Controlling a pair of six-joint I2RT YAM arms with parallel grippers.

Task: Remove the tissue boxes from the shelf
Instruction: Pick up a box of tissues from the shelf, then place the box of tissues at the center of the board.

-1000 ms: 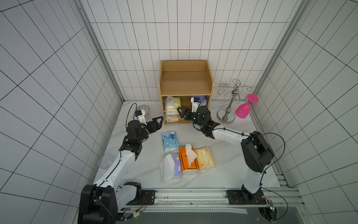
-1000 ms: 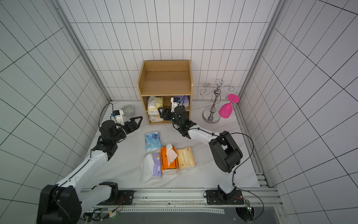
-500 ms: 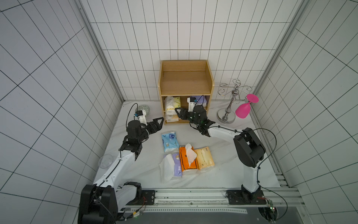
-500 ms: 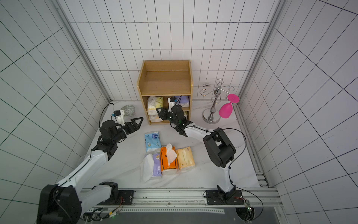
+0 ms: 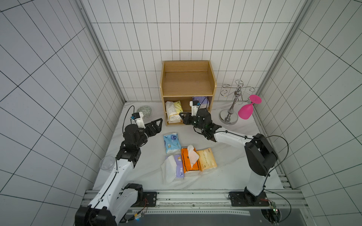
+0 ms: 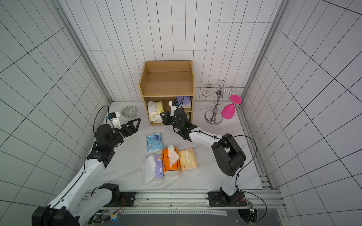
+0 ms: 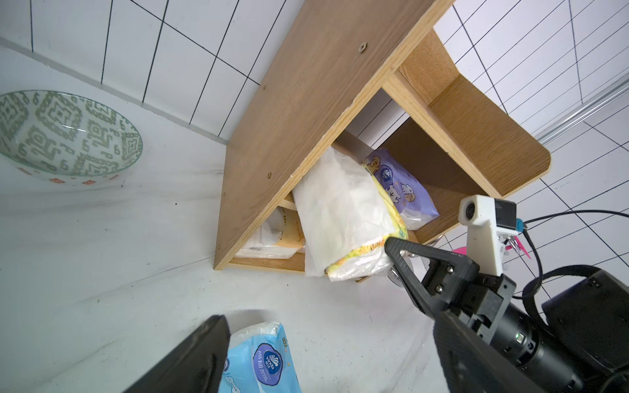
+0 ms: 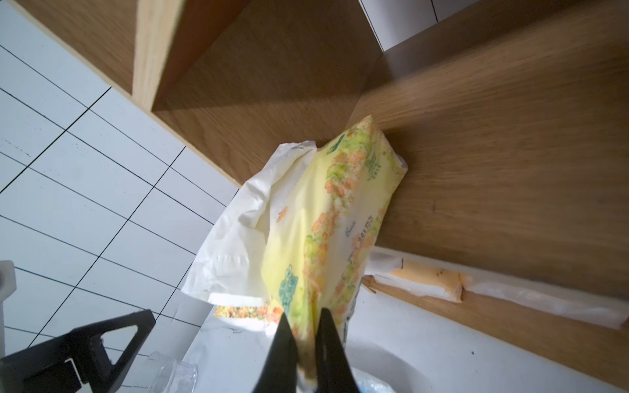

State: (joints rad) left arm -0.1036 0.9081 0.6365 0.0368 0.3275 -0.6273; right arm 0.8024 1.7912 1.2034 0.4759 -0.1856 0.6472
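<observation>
- Shelf (image 5: 187, 83): a wooden unit that stands at the back of the desk (image 5: 225, 170), against the tiled wall; its top tier is bare.
- Right pincer (image 8: 304, 313): closed on the lower edge of the yellow pack (image 8: 326, 217), the wrapper pinched between both fingers.
- Yellow pack: tilted at the left of the middle tier, jutting past the shelf's front edge, with white tissue spilling from its side; seen in both top views (image 5: 177, 105) (image 6: 159, 106).
- Purple pack (image 5: 201, 99): lies at the right of the same tier, partly hidden behind the right arm.
- Peach pack (image 7: 287, 234): lies flat on the bottom tier, below the yellow pack.
- Left pincer (image 5: 155, 127): wide open and holding nothing, above the desk, left of the shelf.
- Four packs on the desk in front of the shelf: blue pack (image 5: 172, 142), second purple pack (image 5: 177, 166) with loose tissue, orange pack (image 5: 188, 163), second peach pack (image 5: 206, 160).
- Also on the desk: a patterned bowl (image 5: 144, 111), a metal stand (image 5: 231, 109) carrying a pink glass (image 5: 246, 112).
</observation>
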